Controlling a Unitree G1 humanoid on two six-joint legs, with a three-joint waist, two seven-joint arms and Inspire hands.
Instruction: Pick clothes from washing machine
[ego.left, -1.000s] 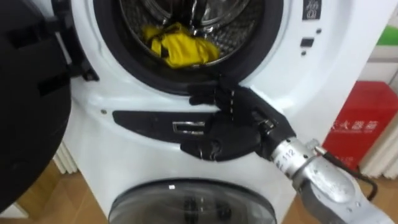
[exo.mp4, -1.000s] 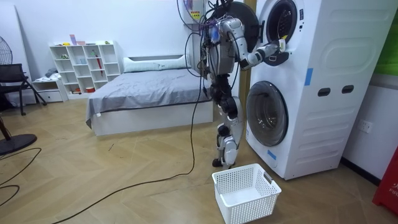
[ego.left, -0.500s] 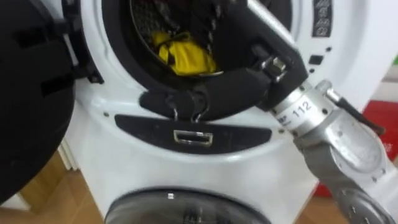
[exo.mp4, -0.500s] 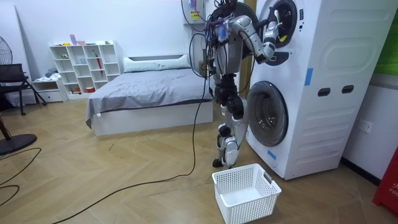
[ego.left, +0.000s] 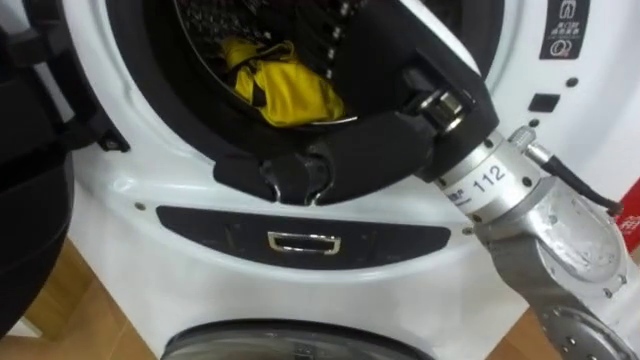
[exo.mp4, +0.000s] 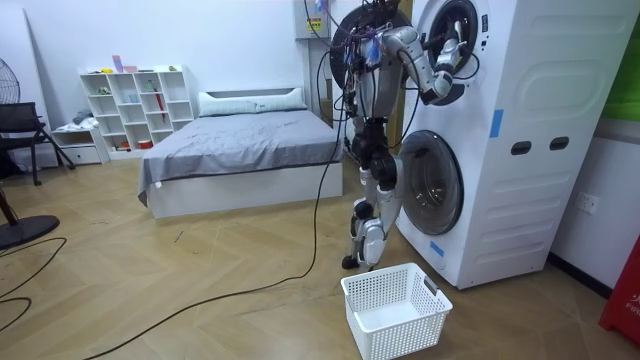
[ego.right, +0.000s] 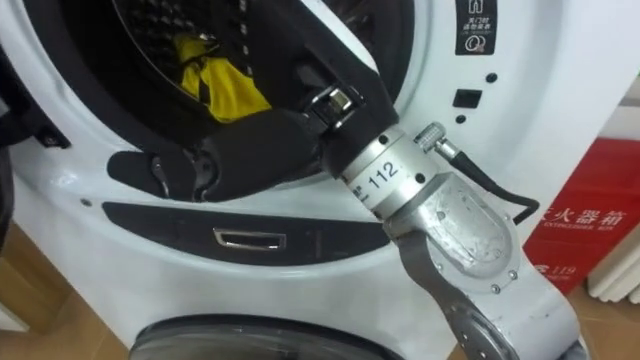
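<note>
bedroom floor in front of the bed (exo.mp4: 240, 150) carries a white laundry basket (exo.mp4: 395, 310) with nothing in it, below the stacked washing machine (exo.mp4: 500, 150) that the robot stands facing. its right hand (ego.left: 350, 155) lies on the lower door seal (ego.left: 165, 120), fingers curled and grasping nothing. the yellow garment (ego.left: 285, 85) sits inside the drum, near the hand but apart from it. nothing looks picked yet; reaching in, grasping and lifting out remain.

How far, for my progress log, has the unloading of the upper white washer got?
Done: the upper drum's dark round door stands open. In hand: the black right hand lies across the opening's lower rim, short of the crumpled yellow garment in the drum. Left: grasp it, pull it out, drop it in the white lattice basket on the floor.
</note>
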